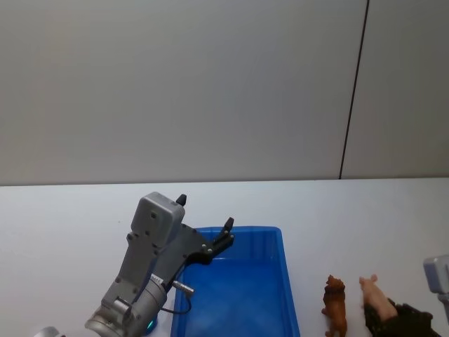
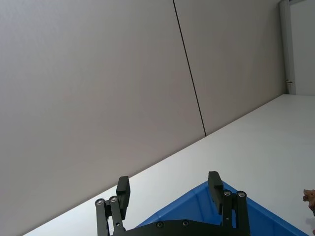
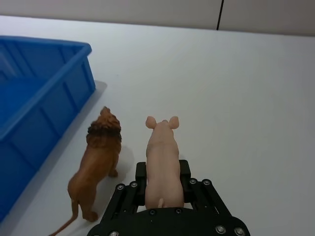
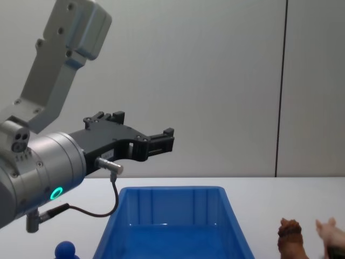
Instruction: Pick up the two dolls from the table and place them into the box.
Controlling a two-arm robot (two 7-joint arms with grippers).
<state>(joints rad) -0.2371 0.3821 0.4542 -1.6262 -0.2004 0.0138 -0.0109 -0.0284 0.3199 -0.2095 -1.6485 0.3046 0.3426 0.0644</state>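
On bench, pig stands beside lion, near box; right gripper fingers clamp its haunches. Grasp step, by the look. Next: lift clear, carry over rim. Idle left gripper hangs above box, fingers spread, empty.

Left arm fills the left side, grey wrist housing with a lit green ring and a black cable looping under it. Left gripper hangs in the air above the blue bin's far-left end, holding nothing. The bin sits on the white table, centre frame. Lion figurine stands just right of the bin, pig figurine just right of the lion, both cut off by the lower edge. Dark tip of the right gripper sits at the bottom right corner, against the pig. Small blue ball-topped thing is left of the bin. Grey wall behind has one dark vertical seam.
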